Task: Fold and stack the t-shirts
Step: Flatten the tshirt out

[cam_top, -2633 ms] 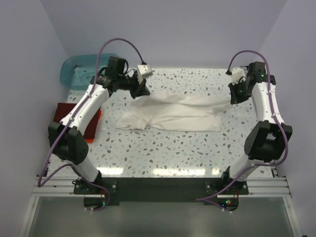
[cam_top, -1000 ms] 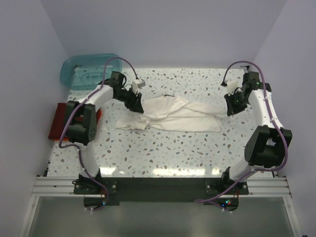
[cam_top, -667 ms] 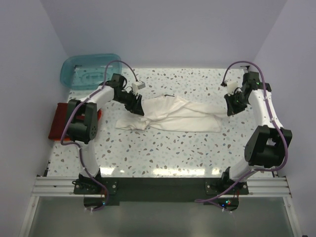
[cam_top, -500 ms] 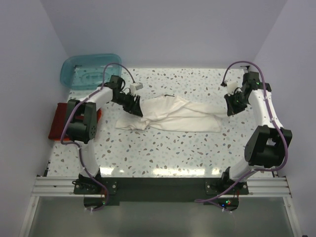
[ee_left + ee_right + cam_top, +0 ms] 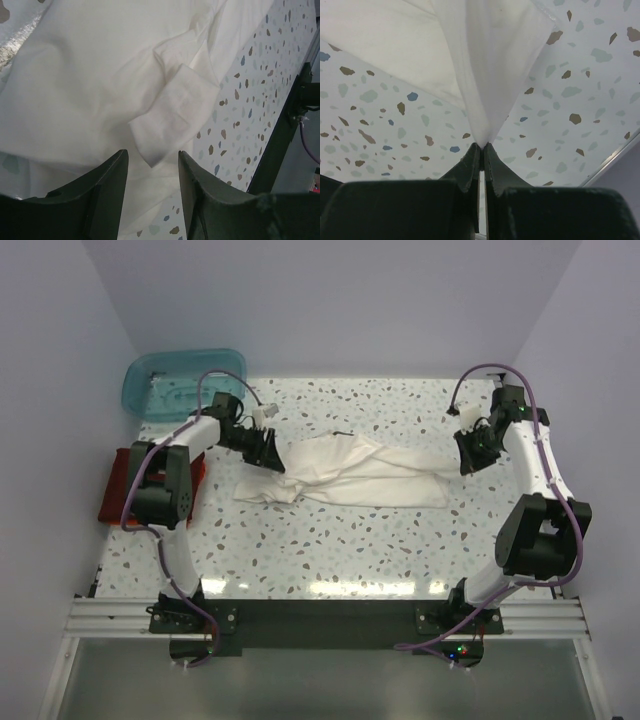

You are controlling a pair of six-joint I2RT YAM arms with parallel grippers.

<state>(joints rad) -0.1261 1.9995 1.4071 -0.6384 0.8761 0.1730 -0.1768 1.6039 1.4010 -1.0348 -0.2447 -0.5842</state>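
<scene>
Since the earlier frames our left gripper (image 5: 272,457) has dropped from the raised far corner of the white shirt (image 5: 350,475) and slid left and down, and now sits low at the shirt's left edge. Our right gripper (image 5: 463,458) has barely shifted at the right edge. The shirt lies across the middle of the table (image 5: 380,540), still twisted and bunched rather than flat, so we judge the spreading step unfinished and no fold begun. The red shirt (image 5: 115,490) lies folded at the table's left edge, well apart from the white one, with the tub (image 5: 170,385) beyond it in the far corner. From above we cannot tell how either gripper's jaws stand. The left wrist view settles one: its fingers are parted with a clear gap and grip nothing, and a turned-over sleeve cuff lies on the cloth just ahead of them. The right wrist view settles the other: its fingers are pressed together on a pinch of white cloth that rises from them in a taut ridge. We judge the left side needs a fresh hold before we can pull the shirt flat.
</scene>
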